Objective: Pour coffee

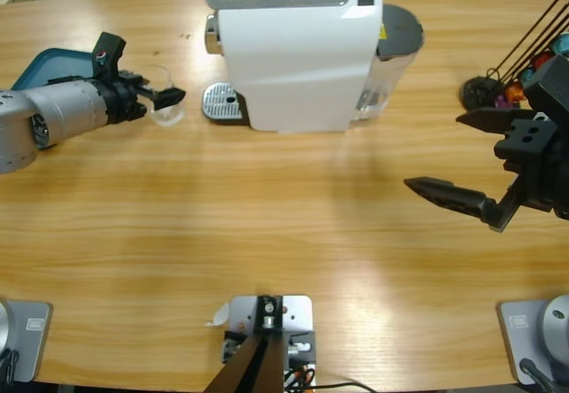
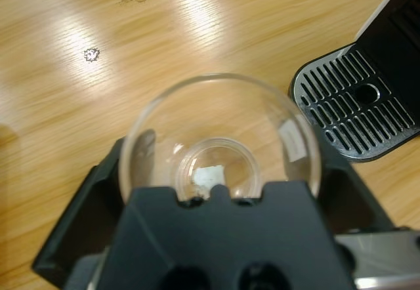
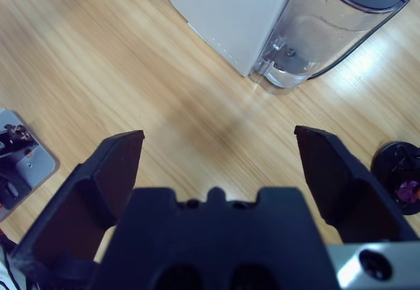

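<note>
Wooden planks of the long table [image 1: 267,233] filled every view, pale and shiny under the lamps, and I saw nothing spilled on them. My left gripper [image 2: 220,191] was closed around a small clear glass cup [image 2: 220,142], one jaw on each side of its wall, with the mouth of the cup facing up, so I judged that the hold was chosen to keep it level for filling. The cup was empty; only a pale scrap or reflection showed through its bottom. Just ahead and to the right of this gripper lay the grey slotted drip tray [image 2: 357,103] of the white coffee machine [image 1: 298,55]. The cup was near the tray but not yet on it, and the spout was not visible to me from the wrist. I think the next move was to slide the cup onto the tray, and the risk was to knock the tray edge or tilt the glass. My right gripper [image 3: 220,165] hung over bare wood with its jaws spread wide and nothing between them. Beyond it stood the clear water tank [image 3: 328,34] at the back of the machine, and to its right a black capsule holder [image 3: 399,175]. I suppose this arm waited there to press the machine later.
</note>
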Controlling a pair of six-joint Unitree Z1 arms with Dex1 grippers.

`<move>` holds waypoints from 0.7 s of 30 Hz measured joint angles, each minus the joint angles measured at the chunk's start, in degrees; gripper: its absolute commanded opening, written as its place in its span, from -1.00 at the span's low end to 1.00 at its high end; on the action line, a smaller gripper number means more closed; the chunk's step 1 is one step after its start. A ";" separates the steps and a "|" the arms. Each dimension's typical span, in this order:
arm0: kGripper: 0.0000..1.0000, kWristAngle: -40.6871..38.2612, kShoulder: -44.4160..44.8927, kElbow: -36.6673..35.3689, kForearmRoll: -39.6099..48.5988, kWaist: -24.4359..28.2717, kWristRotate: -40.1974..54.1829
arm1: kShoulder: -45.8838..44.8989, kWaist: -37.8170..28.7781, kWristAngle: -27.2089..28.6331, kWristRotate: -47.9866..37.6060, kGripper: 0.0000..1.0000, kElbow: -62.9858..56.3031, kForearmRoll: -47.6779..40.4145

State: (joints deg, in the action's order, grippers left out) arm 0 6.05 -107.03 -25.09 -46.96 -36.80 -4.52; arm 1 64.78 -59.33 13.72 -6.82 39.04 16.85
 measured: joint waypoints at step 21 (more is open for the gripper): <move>-0.33 -5.86 10.65 -2.15 10.70 -2.42 4.43 | -0.31 0.00 0.00 0.00 1.00 0.00 0.06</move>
State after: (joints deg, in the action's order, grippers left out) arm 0 0.19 -96.38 -27.24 -36.25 -39.23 -0.09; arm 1 64.47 -59.33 13.72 -6.82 39.04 16.91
